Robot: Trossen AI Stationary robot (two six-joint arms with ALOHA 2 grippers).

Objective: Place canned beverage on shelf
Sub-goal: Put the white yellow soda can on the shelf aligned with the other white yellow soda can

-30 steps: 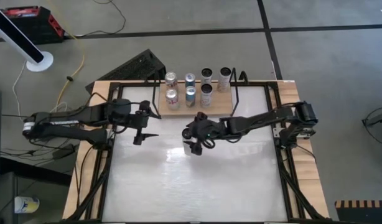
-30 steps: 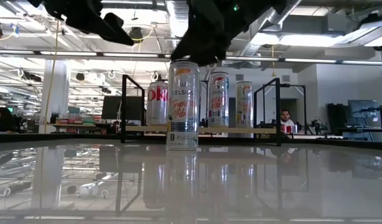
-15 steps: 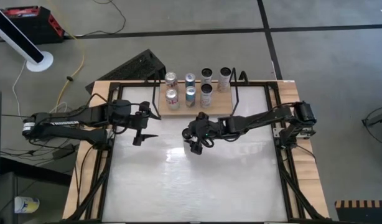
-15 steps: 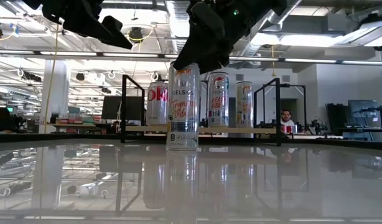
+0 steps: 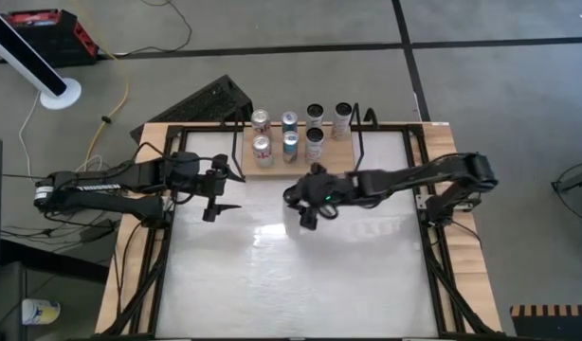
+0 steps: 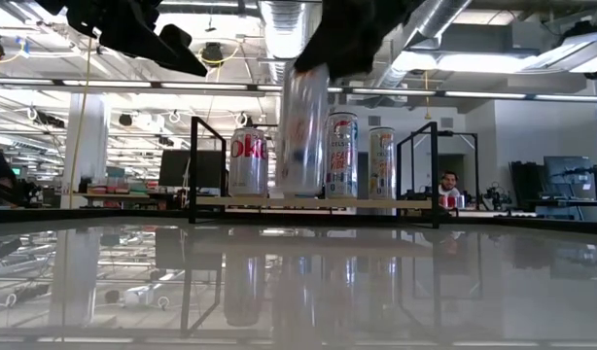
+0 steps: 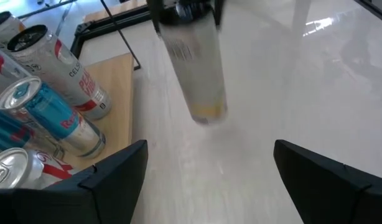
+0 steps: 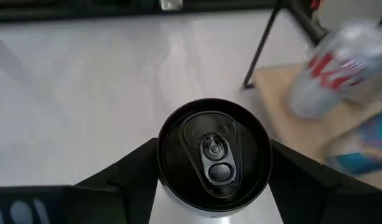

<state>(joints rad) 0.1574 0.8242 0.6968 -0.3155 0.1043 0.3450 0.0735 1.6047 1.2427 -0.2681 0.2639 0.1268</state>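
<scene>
Right wrist view: can (image 8: pixel 214 155) between gripper (image 8: pixel 213 180) fingers

Grey floor (image 5: pixel 272 57) with dark seams surrounds the table; exposed ducts (image 6: pixel 279 24) and strip lights (image 6: pixel 75 86) hang over the open workspace.

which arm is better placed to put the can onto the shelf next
Right. The right gripper is shut on the can, which hangs clear of the table just in front of the shelf. The left gripper waits open and empty off to the side.
</scene>
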